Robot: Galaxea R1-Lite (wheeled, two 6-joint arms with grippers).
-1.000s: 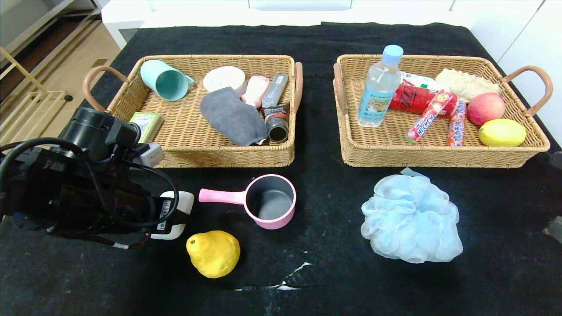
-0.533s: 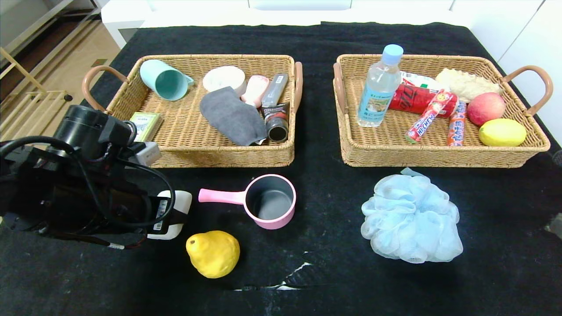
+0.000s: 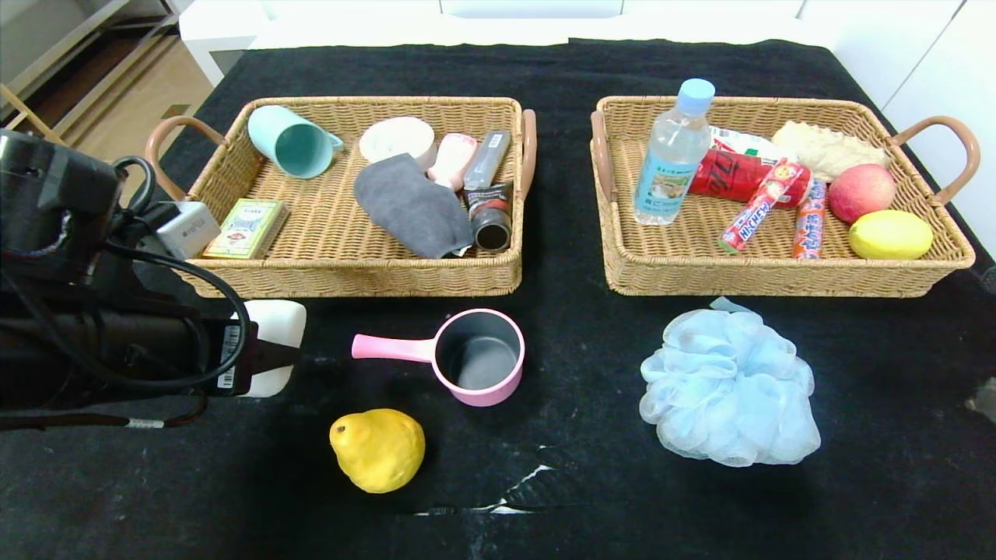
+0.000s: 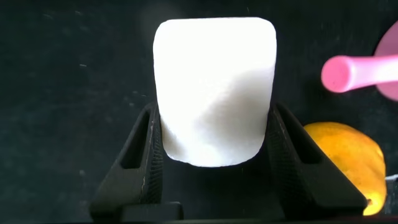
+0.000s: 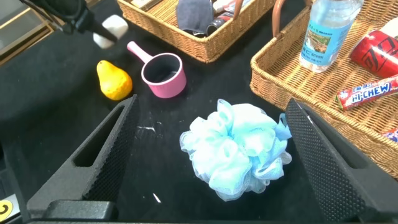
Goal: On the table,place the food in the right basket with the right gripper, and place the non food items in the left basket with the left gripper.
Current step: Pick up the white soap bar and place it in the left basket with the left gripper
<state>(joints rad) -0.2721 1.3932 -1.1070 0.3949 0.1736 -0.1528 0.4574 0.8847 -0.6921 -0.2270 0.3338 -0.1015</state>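
White soap bar is sitting clamped in the left hand near the left basket; right hand is gaping apart.

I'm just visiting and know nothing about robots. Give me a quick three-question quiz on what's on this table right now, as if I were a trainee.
1. True or false: the left gripper is closed on the white soap bar.
2. Which thing lies on the table nearest the pink pot? A) pear B) lemon C) teal cup
3. Fill in: the blue mesh puff sits on the cloth just in front of the ____ basket.

Key: 1 true. 2 A; the lemon is in the right basket, the cup in the left basket. 3 right. The right gripper, jaws wide, holds nothing.
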